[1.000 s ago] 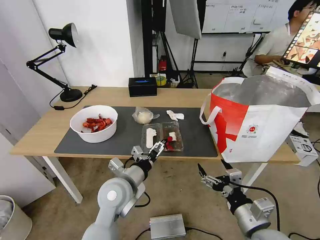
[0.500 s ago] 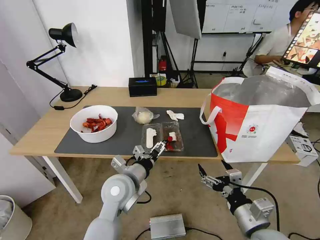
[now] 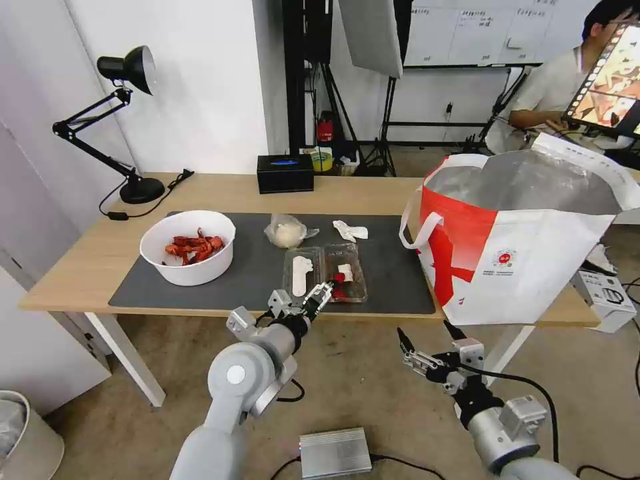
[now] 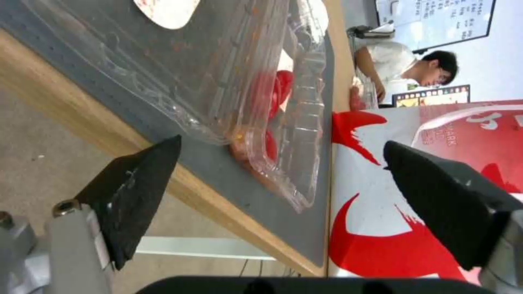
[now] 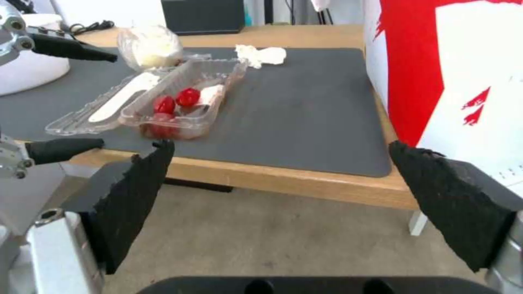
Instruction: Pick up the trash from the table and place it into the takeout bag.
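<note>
L hand (image 3: 319, 294) sits wide open at the desk (image 3: 220, 193) front edge, fingers either side of the near end of the clamshell box (image 3: 325, 272), prob not touching it yet. Box lies open on the grey mat (image 3: 393, 273). R hand (image 3: 427, 337) is open too, empty, low below the takeout bag (image 3: 527, 247).

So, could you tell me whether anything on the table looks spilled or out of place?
Nothing spilled. The clamshell box lies open near the table's front edge, the left gripper open beside it.
</note>
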Controlling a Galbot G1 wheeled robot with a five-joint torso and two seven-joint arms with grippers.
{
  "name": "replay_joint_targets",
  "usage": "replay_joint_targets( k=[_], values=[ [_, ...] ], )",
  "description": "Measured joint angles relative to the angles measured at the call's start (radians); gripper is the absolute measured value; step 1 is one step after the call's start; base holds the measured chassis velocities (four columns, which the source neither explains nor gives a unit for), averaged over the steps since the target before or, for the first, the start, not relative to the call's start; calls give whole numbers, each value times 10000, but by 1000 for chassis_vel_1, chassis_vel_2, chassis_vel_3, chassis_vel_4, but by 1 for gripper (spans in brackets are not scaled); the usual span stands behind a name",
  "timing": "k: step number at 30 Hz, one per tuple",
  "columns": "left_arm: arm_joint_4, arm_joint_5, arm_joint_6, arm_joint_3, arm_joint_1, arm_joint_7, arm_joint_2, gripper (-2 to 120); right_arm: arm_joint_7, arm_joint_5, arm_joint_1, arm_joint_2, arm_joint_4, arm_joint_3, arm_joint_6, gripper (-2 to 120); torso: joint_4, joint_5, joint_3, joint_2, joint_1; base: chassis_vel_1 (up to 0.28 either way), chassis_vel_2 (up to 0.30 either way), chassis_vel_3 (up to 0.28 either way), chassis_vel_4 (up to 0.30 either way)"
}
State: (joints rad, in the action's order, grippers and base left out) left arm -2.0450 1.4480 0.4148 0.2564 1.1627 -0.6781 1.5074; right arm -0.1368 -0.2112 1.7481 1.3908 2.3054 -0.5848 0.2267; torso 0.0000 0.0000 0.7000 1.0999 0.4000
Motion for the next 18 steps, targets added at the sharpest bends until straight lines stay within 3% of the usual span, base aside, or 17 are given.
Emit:
replay_joint_targets(
  k=[18],
  values=[
    [37,116,-299,100,-171,-210,-304,100,7,45,-39,113,-17,69,-4,100,0,0,0,1,-1,0,0,0,0]
  ],
)
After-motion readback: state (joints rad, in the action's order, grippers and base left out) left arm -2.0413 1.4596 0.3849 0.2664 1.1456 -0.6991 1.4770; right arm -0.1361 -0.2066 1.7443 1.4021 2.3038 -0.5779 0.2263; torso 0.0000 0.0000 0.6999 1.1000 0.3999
